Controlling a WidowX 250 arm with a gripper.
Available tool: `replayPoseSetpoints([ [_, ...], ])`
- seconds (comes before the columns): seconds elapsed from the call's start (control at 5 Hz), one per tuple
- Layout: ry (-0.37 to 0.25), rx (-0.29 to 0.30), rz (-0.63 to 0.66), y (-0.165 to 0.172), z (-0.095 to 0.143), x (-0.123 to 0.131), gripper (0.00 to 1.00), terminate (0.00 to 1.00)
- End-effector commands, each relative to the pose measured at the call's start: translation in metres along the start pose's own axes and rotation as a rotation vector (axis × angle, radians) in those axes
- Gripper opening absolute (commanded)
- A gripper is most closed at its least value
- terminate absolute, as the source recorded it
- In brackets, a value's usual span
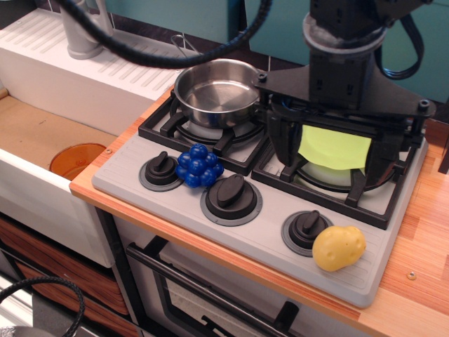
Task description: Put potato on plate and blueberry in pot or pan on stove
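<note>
The yellow-tan potato point(339, 247) lies on the front right corner of the grey stove point(126, 175), beside the right knob. The blue blueberry point(199, 166) sits between the left and middle knobs. The steel pot point(217, 91) stands empty on the back left burner. The lime-green plate point(335, 146) lies over the right burner, partly hidden by my gripper. My gripper point(335, 168) hangs low over that burner with its black fingers point(284, 144) spread wide on either side of the plate. I cannot tell if they touch it.
An orange round disc point(77, 160) lies in the sink on the left, with a grey faucet point(81, 31) behind it. Three black knobs point(231, 191) line the stove front. A wooden counter point(428, 239) runs along the right. The oven door handle is below.
</note>
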State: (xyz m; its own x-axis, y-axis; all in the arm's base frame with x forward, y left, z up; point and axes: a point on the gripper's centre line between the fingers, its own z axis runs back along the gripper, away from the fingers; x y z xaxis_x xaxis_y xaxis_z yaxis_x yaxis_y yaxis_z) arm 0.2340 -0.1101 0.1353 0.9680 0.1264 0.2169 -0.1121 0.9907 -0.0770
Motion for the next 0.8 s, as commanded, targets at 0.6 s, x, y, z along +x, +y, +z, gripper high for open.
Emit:
replayPoseSetpoints([
  [0.6,-0.1,0.021,0.011,-0.01,-0.05,-0.006,1.0,0.0],
])
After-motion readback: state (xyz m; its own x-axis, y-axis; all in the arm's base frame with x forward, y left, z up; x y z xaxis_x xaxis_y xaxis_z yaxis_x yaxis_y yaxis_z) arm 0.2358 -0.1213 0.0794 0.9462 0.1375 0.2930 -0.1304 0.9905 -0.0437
